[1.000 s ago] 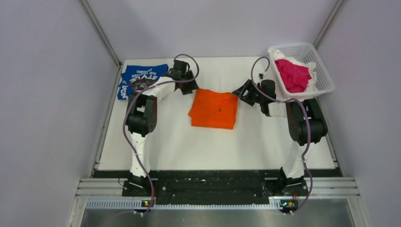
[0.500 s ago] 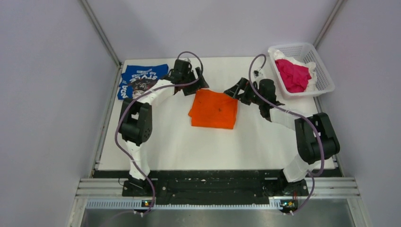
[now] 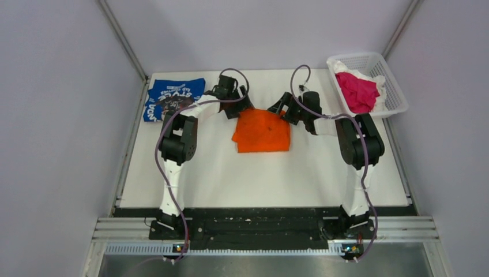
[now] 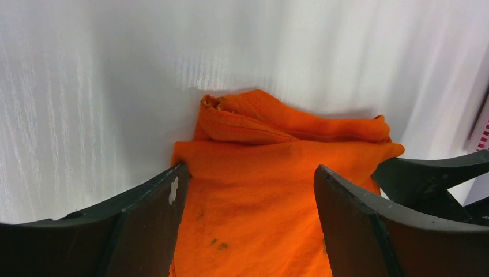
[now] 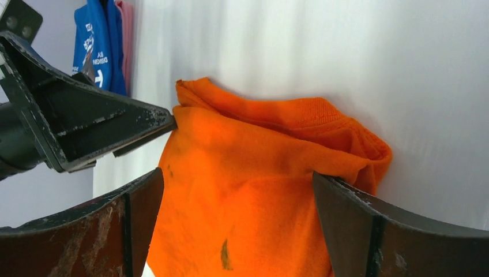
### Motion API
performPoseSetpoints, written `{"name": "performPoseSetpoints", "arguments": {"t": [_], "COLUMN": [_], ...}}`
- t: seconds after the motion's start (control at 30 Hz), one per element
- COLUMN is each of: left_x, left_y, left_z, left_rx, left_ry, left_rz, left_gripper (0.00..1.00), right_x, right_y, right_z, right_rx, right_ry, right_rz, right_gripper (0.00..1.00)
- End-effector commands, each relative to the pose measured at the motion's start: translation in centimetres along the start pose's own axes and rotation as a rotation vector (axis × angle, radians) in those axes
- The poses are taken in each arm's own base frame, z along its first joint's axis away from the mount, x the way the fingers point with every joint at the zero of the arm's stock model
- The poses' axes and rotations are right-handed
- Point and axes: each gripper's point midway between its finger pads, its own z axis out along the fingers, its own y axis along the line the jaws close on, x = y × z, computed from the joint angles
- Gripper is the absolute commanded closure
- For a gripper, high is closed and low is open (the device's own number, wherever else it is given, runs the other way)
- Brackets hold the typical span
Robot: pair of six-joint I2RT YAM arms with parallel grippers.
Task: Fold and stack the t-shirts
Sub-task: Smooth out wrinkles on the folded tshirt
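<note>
I see a white mesh basket (image 3: 393, 86) on the bench (image 3: 259, 173), far right corner, with crumpled magenta cloth (image 3: 357, 92) inside it.

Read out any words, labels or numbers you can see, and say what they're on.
"DESIGN": small white print on the blue t-shirt, right wrist view; words around it unreadable.
Larger white letters on that shirt, top view: too blurred to read.
On the orange t-shirt: no text.
</note>
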Motion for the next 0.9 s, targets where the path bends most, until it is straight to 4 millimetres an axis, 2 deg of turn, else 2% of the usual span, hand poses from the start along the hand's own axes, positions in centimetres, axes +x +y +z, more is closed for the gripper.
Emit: {"name": "performPoseSetpoints", "arguments": {"t": [0.0, 0.1, 0.2, 0.23, 0.27, 0.33, 0.43, 0.53, 0.57, 0.77, 0.87], "left_x": [0.0, -1.1, -2.8, -3.1, -3.3, -3.4, -2.5, -1.2, -0.8, 1.8, 2.8], "left_y": [1.4, 0.0, -2.0, -2.4, -2.8, -2.7, -1.1, 0.7, 1.4, 2.9, 3.8], "left_z": [0.6, -0.6, -3.2, -4.2, -5.1, -6.7, -8.1, -8.5, -8.3, -7.3, -6.8], "left_rx": [-0.056, -0.030, 0.006, 0.014, 0.022, 0.008, -0.057, -0.118, -0.147, -0.188, -0.219], "left_ry": [0.003, -0.018, -0.072, -0.087, -0.096, -0.116, -0.121, -0.096, -0.076, 0.041, 0.062], "left_rz": [-0.014, 0.006, 0.032, 0.040, 0.051, 0.060, 0.054, 0.062, 0.064, 0.080, 0.090], "left_gripper": [0.16, 0.17, 0.15, 0.13, 0.04, 0.01, 0.01, 0.01, 0.01, 0.01, 0.01], "right_x": [0.3, -1.2, -3.8, -5.2, -6.1, -8.6, -10.2, -9.8, -8.8, -8.5, -7.7], "right_y": [-2.3, -0.5, 2.6, 4.2, 4.8, 7.6, 10.2, 10.3, 9.0, 5.7, 4.5], "right_z": [0.5, -0.2, -1.8, -2.9, -3.5, -6.0, -9.6, -13.5, -14.6, -23.9, -27.1], "right_rx": [0.084, 0.070, 0.034, 0.021, 0.025, 0.003, -0.018, 0.013, 0.048, 0.297, 0.390], "right_ry": [0.011, 0.003, -0.044, -0.085, -0.115, -0.208, -0.304, -0.387, -0.408, -0.611, -0.645], "right_rz": [0.015, -0.033, -0.094, -0.116, -0.126, -0.153, -0.171, -0.166, -0.151, -0.121, -0.111], "right_gripper": [0.01, 0.01, 0.01, 0.01, 0.01, 0.01, 0.01, 0.01, 0.01, 0.01, 0.01]}}
